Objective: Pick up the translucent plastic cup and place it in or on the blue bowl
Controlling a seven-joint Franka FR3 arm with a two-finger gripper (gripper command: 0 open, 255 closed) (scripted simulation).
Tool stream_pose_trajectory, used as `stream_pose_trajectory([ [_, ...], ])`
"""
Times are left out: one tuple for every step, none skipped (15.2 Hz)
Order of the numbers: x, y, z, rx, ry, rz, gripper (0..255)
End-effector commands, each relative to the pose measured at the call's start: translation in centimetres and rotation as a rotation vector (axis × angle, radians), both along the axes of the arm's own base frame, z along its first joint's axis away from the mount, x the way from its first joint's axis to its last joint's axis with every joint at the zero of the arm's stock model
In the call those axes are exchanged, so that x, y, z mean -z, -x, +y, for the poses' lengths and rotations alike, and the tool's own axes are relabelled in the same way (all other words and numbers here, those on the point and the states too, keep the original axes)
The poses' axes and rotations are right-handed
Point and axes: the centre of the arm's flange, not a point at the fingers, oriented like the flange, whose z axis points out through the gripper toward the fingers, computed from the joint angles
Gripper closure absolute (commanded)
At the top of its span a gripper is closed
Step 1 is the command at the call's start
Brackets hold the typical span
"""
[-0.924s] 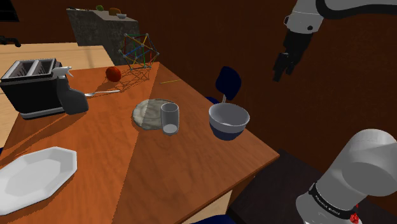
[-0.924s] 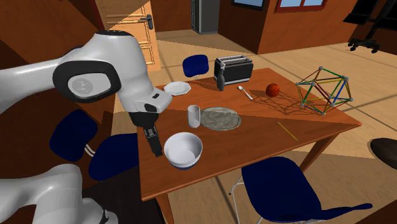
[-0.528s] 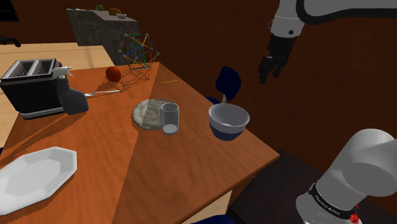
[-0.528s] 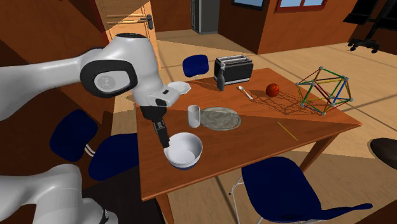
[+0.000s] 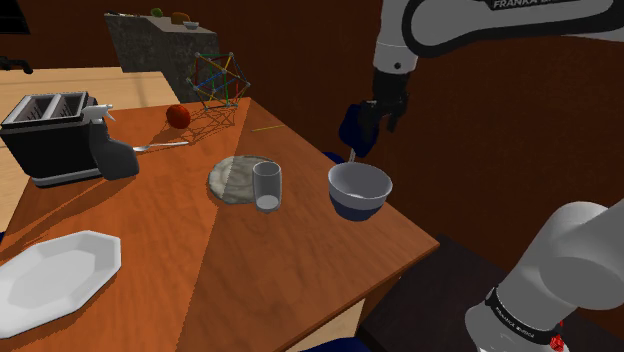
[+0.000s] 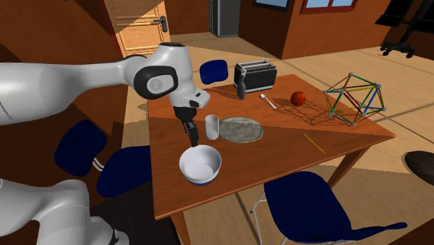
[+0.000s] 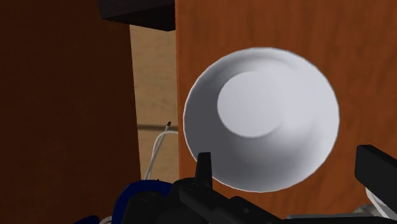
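A clear, empty cup (image 5: 266,187) (image 6: 212,127) stands upright on the wooden table, on the edge of a grey round mat (image 5: 233,178). To the cup's right in the shoulder view sits the bowl (image 5: 360,190) (image 6: 200,164), blue outside and white inside, near the table's edge. My gripper (image 5: 375,122) (image 6: 190,136) hangs above the bowl's far rim, over the table. In the wrist view the bowl (image 7: 261,119) lies below the gripper (image 7: 289,168), whose fingers (image 7: 203,167) stand wide apart and hold nothing.
A black toaster (image 5: 45,135), a grey spray bottle (image 5: 110,150), a spoon (image 5: 160,146), a red apple (image 5: 178,115) and a coloured wire polyhedron (image 5: 220,82) stand at the table's far side. A white plate (image 5: 55,275) lies near the front. Blue chairs (image 5: 357,128) (image 6: 306,205) ring the table.
The arm has swung toward the shoulder view's left and down, bringing the gripper from beyond the table's edge to just above the bowl. The cup and bowl have not moved.
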Motion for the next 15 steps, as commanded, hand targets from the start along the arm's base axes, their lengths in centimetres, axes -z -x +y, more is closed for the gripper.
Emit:
stream_pose_trajectory([
  [0.7, -1.9, 1.8, 0.008, -0.005, 0.003, 0],
  [1.2, -2.9, 2.6, 0.011, -0.007, 0.004, 0],
  [1.6, -3.8, 3.5, 0.014, -0.009, 0.006, 0],
  [2.0, -4.8, 4.3, 0.018, -0.011, 0.008, 0],
  [2.4, -5.7, 5.1, 0.021, -0.013, 0.009, 0],
  [2.9, -6.7, 5.9, 0.025, -0.015, 0.011, 0],
  [3.3, -7.6, 6.7, 0.028, -0.016, 0.012, 0],
  [3.7, -8.6, 7.5, 0.031, -0.018, 0.014, 0],
  [4.1, -9.5, 8.3, 0.035, -0.02, 0.016, 0],
  [4.6, -10.5, 9.1, 0.038, -0.022, 0.017, 0],
  [5.0, -11.5, 9.9, 0.041, -0.024, 0.019, 0],
  [5.4, -12.4, 10.7, 0.045, -0.026, 0.02, 0],
  [5.9, -13.4, 11.5, 0.048, -0.028, 0.022, 0],
  [6.3, -14.3, 12.3, 0.052, -0.03, 0.024, 0],
  [6.7, -15.3, 13.1, 0.055, -0.032, 0.025, 0],
])
